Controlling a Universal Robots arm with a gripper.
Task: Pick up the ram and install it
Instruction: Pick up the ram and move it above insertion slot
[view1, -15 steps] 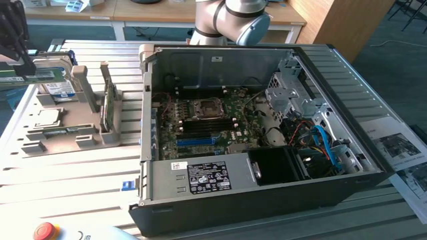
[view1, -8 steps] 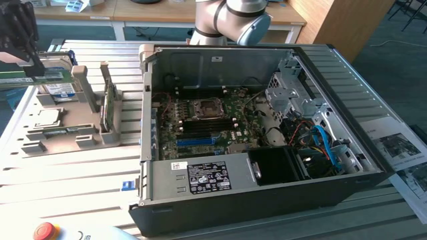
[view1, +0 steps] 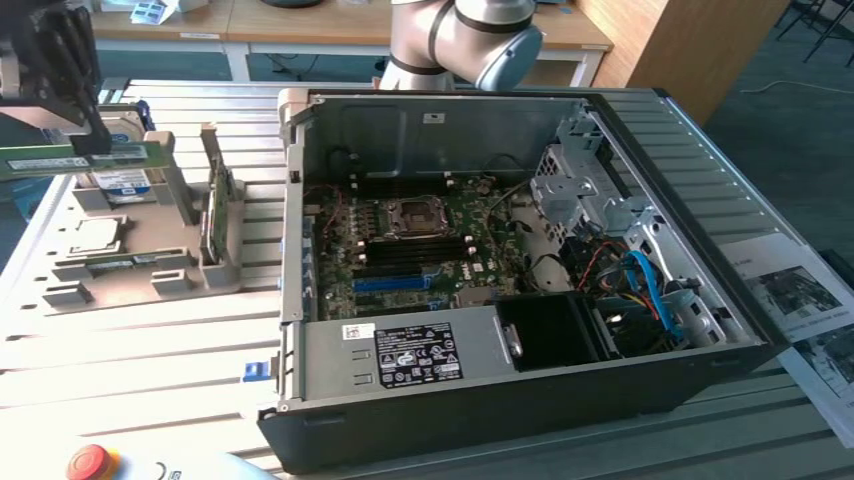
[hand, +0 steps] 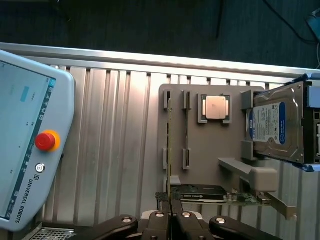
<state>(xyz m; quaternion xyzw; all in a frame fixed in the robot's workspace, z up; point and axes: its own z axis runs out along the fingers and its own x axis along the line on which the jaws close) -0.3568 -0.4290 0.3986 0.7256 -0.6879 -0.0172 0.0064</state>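
My gripper (view1: 94, 146) hangs at the exterior view's far left, above the grey parts holder (view1: 147, 285), and is shut on the ram (view1: 67, 160). The ram is a long green stick held level and clear of the holder. In the wrist view the ram (hand: 170, 150) shows edge-on as a thin line running out from between the fingertips of my gripper (hand: 170, 220), above the holder's slots (hand: 166, 130). The open computer case (view1: 747, 290) lies to the exterior view's right, with the motherboard (view1: 454, 225) and its memory slots (view1: 400, 262) exposed.
The holder also carries a hard drive with a blue label (hand: 272, 122), a square silver processor (hand: 215, 107) and an upright expansion card (view1: 214, 210). A teach pendant with a red stop button (hand: 46, 141) lies on the ribbed metal table. Papers (view1: 801, 295) lie beside the case.
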